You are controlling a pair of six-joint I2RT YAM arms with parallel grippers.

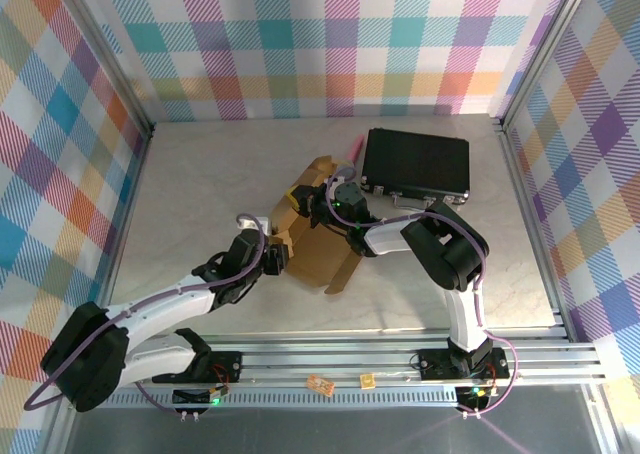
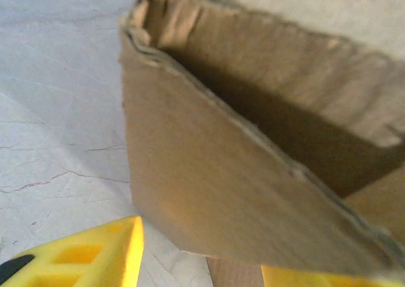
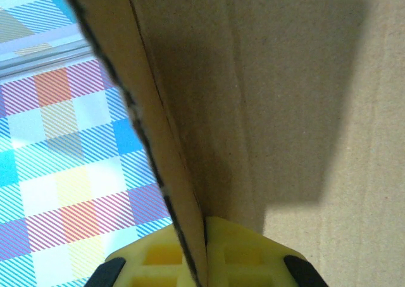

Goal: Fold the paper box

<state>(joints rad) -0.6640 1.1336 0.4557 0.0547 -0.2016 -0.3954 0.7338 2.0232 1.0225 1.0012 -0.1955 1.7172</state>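
Note:
The paper box (image 1: 318,252) is brown cardboard, partly raised, lying mid-table between both arms. In the right wrist view a thin upright wall of the paper box (image 3: 164,129) runs down between the yellow fingers, and my right gripper (image 3: 201,236) is shut on it. From above, the right gripper (image 1: 332,202) sits at the box's far edge. My left gripper (image 1: 278,257) is at the box's near-left side. Its yellow fingers (image 2: 88,255) stand apart, and a flap of the paper box (image 2: 221,173) hangs just ahead of them, over the right finger, with bare table showing beside the left one.
A black hard case (image 1: 415,162) lies at the back right, close behind the right gripper, with a pink object (image 1: 350,151) at its left corner. Checked walls enclose the table (image 1: 200,174) on three sides. Two small orange pieces (image 1: 320,384) rest on the front rail.

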